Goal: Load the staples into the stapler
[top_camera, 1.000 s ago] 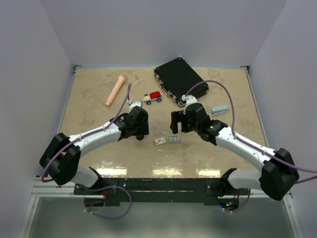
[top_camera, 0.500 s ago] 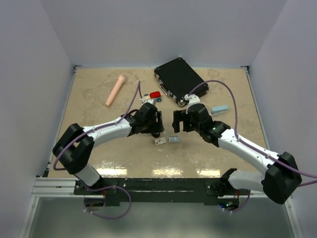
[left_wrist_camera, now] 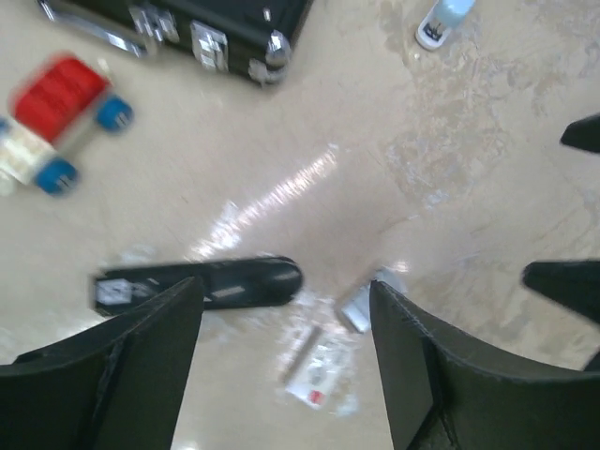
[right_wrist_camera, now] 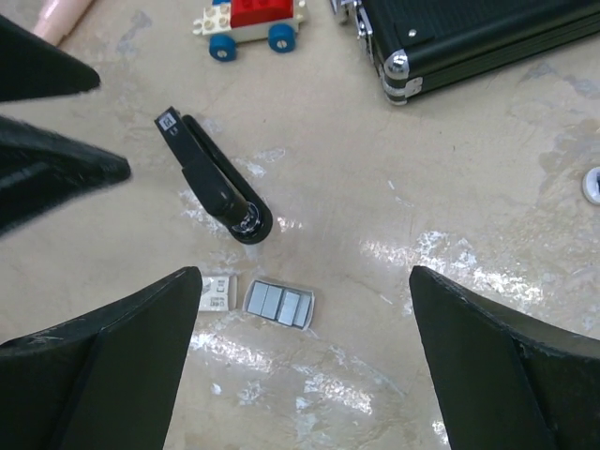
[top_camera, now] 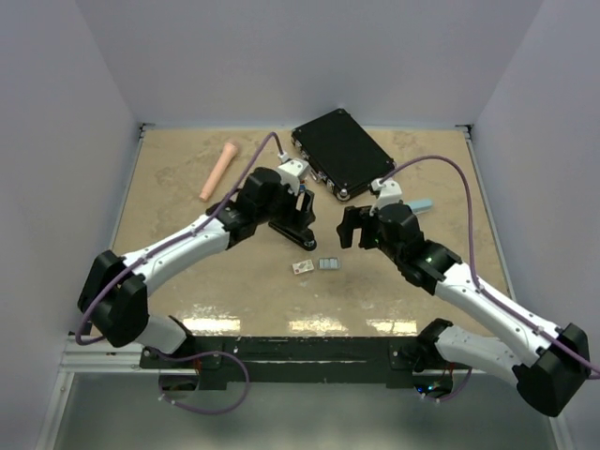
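Down on the beige marbled table: a tiny flat silvery-grey strip of staples, lying loose, touched by neither hand. Just to its left, a tiny white cardboard box, with a thin gap between the two. A little beyond both, a slim black stapler lying flat, rounded end nearest the strip but apart from it.

Hovering over that stapler, the left hand, fingers spread wide, pinching nothing. Facing it from the right side, the right hand, likewise spread wide and empty, hanging above the strip and the box.

Farther back, a black hard case with metal latches. Near its left corner, a red and white toy car with blue wheels. Well off to the far left, a pale pink cylinder. Beside the right arm, a small light blue and white item, too small to identify.
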{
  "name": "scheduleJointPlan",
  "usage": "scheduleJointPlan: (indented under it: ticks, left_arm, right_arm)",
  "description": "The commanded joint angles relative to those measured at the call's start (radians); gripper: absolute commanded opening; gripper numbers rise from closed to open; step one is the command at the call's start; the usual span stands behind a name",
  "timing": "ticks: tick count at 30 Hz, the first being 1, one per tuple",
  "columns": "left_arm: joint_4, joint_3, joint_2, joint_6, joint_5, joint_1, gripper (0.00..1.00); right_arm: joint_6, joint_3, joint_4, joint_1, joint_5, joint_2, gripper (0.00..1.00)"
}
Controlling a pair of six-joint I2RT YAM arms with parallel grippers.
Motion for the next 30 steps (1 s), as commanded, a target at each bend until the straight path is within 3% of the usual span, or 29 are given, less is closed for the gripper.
scheduleJointPlan:
  ticks: [1,5,6,12,18,23,30]
  left_arm:
    - [0.023,0.004,-0.044,0.448,0.286,0.134,0.8]
    - [-0.095,0.098,0.034,0.743,0.435,0.134,0.83]
    - [-0.144,0.107,0.047,0.882,0.462,0.134,0.86]
    - [-0.313,0.211,0.159,1.156,0.554,0.134,0.91]
    - [-0.48,0.333,0.321,1.343,0.577,0.134,0.92]
    - [-0.499,0.392,0.402,1.378,0.611,0.131,0.91]
    - [-0.552,0.445,0.487,1.397,0.608,0.108,0.8]
  right_arm:
    - [-0.022,-0.029,0.083,-0.006,0.064,-0.11,0.98]
    - [-0.058,-0.076,0.129,-0.004,0.051,-0.27,0.98]
    - [-0.059,-0.084,0.143,-0.004,0.051,-0.293,0.98]
    - [-0.209,-0.165,0.18,-0.004,-0.074,-0.433,0.98]
    - [-0.194,-0.144,0.111,-0.004,-0.093,-0.448,0.98]
    - [-0.177,-0.127,0.091,-0.004,-0.087,-0.439,0.98]
    - [-0.177,-0.116,0.086,-0.004,-0.073,-0.424,0.98]
